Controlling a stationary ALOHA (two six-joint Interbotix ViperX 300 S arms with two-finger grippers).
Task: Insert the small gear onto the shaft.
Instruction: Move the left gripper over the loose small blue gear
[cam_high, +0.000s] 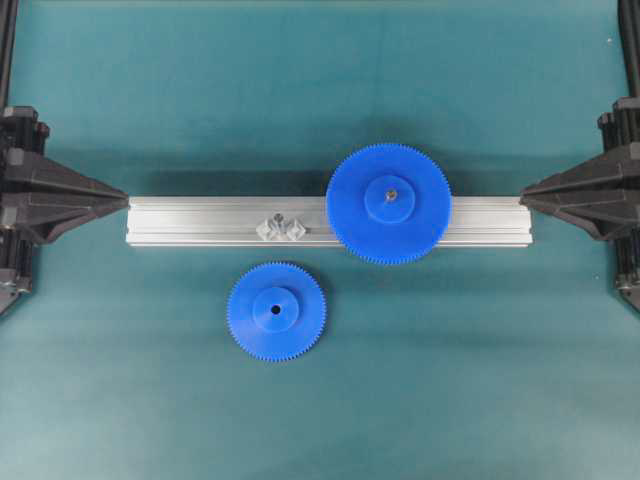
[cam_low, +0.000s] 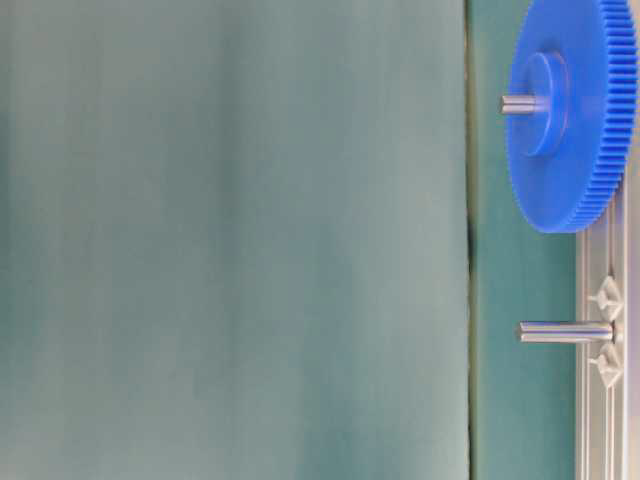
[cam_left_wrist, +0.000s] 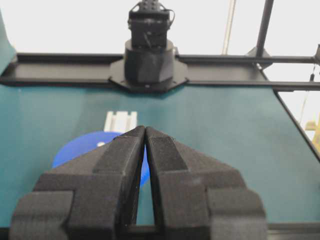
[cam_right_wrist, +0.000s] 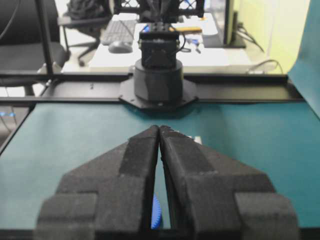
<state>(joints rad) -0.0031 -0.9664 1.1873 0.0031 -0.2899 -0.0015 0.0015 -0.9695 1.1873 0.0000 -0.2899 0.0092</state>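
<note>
From overhead, the small gear (cam_high: 276, 311) lies flat on the teal bench (cam_high: 300, 90), hub up, just in front of the bar (cam_high: 200, 221) and apart from it. The shaft (cam_high: 281, 227) stands on the bar between two clear glassy blocks, left of the big gear (cam_high: 388, 204), which sits over the bar's right half with a pin tip at its hub. Here the shaft shows only as a tiny spot end-on.

The table-level view, turned on its side, shows what overhead cannot: the shaft (cam_low: 565, 332) as a plain silvery pin standing off the bar (cam_low: 600, 400), its tip bare, and the big gear (cam_low: 575, 110) with its own pin poking from the hub. The small gear is not seen here.

The left gripper (cam_high: 125, 201) and right gripper (cam_high: 524, 198) hang at the two ends of the bar, tips pointing inward. In each wrist view the jaws are together at the tips, holding nothing. The left wrist view catches a blue gear (cam_left_wrist: 80, 147) partly hidden behind the left gripper (cam_left_wrist: 145, 131); the right gripper (cam_right_wrist: 158, 129) hides all but a sliver of blue.

Open bench lies all round the small gear: in front, left and right. Behind the bar the bench is bare to its far edge.
</note>
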